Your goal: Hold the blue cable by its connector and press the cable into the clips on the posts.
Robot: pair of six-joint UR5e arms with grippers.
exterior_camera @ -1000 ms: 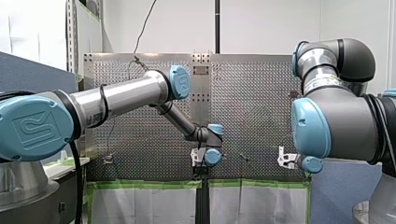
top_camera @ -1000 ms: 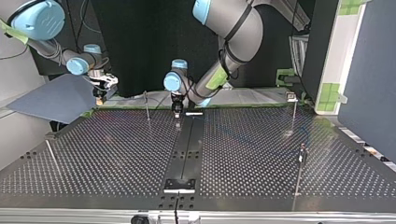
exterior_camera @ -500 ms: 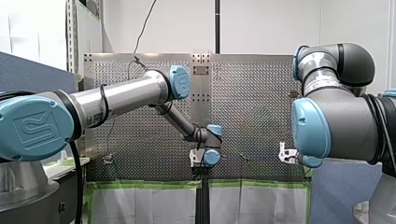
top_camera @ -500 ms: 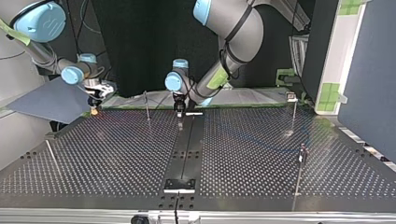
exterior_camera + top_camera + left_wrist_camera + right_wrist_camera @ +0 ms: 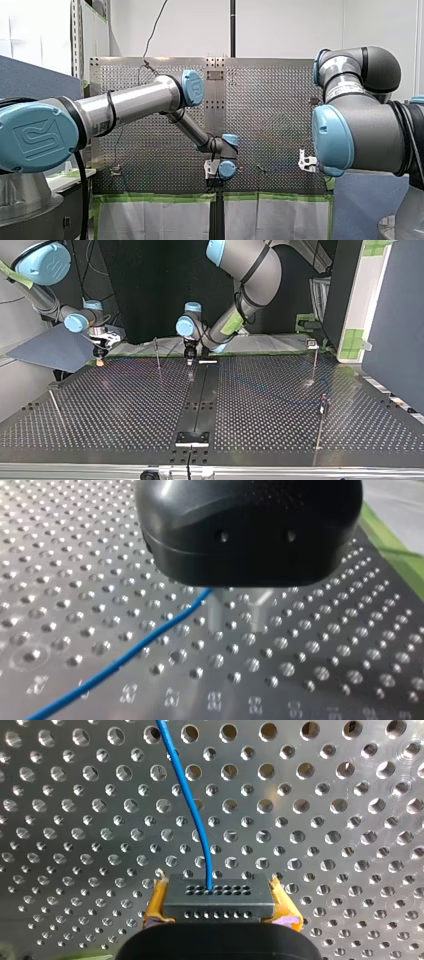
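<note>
Pincer on my right arm [image 5: 217, 882] is closed on the black connector [image 5: 218, 907], its yellow pads [image 5: 156, 902] pressed against the connector's two ends. The blue cable [image 5: 192, 810] leaves the connector's face of small holes and runs ahead of the pincer in a gentle curve over the perforated tabletop [image 5: 325, 820]. In the top view this pincer is at the upper left of the frame, its tip just above the tabletop's far edge, in front of a grey-blue panel [image 5: 47, 347].

My left pincer [image 5: 236, 626] points down at the tabletop. Its metal fingers [image 5: 261, 611] are blurred but stand narrowly apart, with tabletop holes showing in the gap. The cable comes up to the pincer beside one finger, not through the gap, and from there slants away close over the tabletop. Whether it touches that finger I cannot tell.

In the top view the left pincer is at the upper middle of the frame, low over the far end of the dark centre strip [image 5: 200, 395]. A thin post [image 5: 157, 354] stands just to its left. A second post [image 5: 315, 360] stands at the upper right of that frame with a small clip [image 5: 312, 343] at its top, and a third post [image 5: 320, 422] stands at the right, nearer the lower edge. The cable is too faint there to follow.
</note>
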